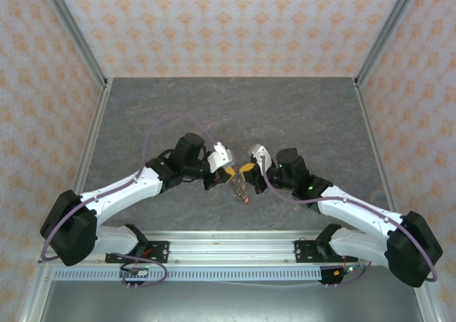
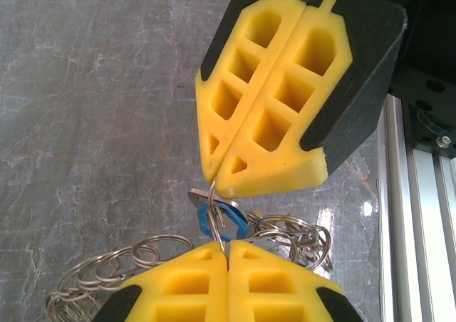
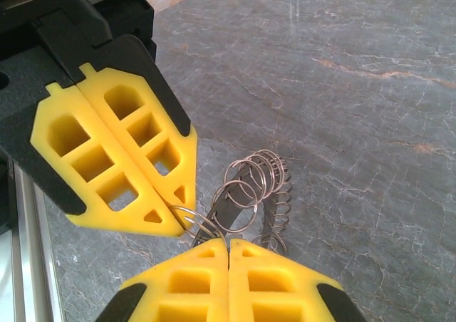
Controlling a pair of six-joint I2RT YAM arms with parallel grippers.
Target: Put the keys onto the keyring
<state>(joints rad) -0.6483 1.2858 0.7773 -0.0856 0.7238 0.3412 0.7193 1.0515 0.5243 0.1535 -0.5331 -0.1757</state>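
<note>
White arms, black joints, purple cables

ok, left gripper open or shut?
Shut. The left gripper shows no gap at its tip, pinching a loop of the keyring beside the blue key.

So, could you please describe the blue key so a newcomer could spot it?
Look to the middle of the grey stone table, where the left tool and the right tool face tip to tip. Between those yellow tips is a ring of wire loops, and the blue key sits against it. Its blue plastic head stands out from the bare silver wire.
</note>
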